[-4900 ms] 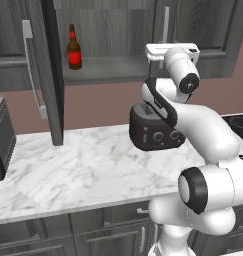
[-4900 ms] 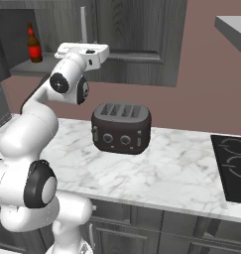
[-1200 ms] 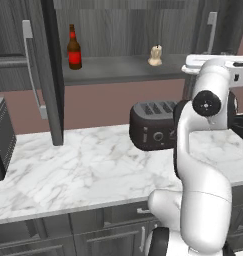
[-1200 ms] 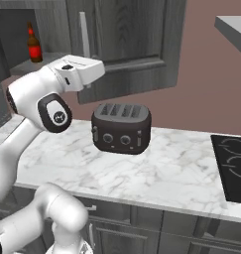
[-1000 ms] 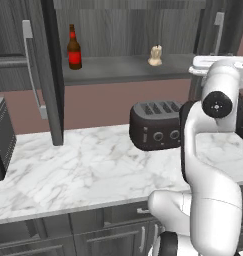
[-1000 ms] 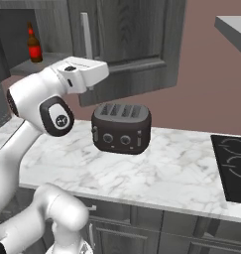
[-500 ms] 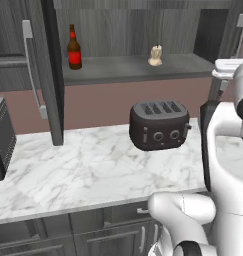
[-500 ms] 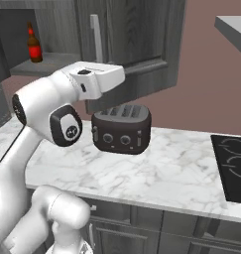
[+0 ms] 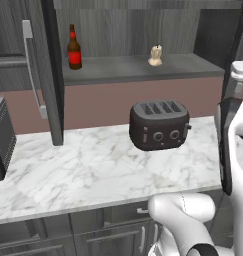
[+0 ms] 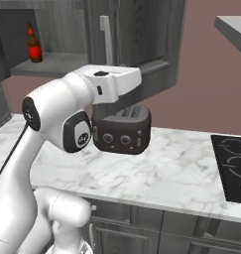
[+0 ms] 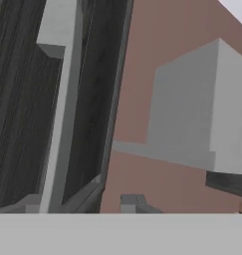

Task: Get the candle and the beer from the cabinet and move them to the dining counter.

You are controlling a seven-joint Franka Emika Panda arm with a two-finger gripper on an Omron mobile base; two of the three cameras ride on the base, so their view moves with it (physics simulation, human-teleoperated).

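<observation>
Left base view: open cabinet (image 9: 133, 35) above the marble wall counter (image 9: 93, 170), with the toaster (image 9: 159, 125) taken as landmark. Beer (image 9: 74, 48) upright on the cabinet shelf, up and well left of the toaster. Candle (image 9: 155, 56) upright on the same shelf, almost straight above the toaster, well apart from the beer. Open cabinet door (image 9: 48, 75) edge-on, left of the toaster, its silver bar handle (image 9: 33, 70) on the far side. Dark appliance (image 9: 0, 145) at the left edge, cut off by the frame, too little showing to name. White arm filling the right edge, hiding the counter right of the toaster; hand partly out of frame there.

Right base view: arm just left of the toaster (image 10: 123, 130), the open door's lower corner covering the left part of its top. Beer (image 10: 34, 43) up and far left of the toaster on the shelf; candle hidden behind the arm and door. Cooktop (image 10: 231, 166) right of the toaster, cut by the frame edge.

Hand view: close on a cabinet door and bar handle (image 11: 60, 99), pink wall beside, a grey block at right hard to identify. Finger tips (image 11: 132, 203) barely rising above the bottom, bar handle and door edge visible between them; claw stands apart.
</observation>
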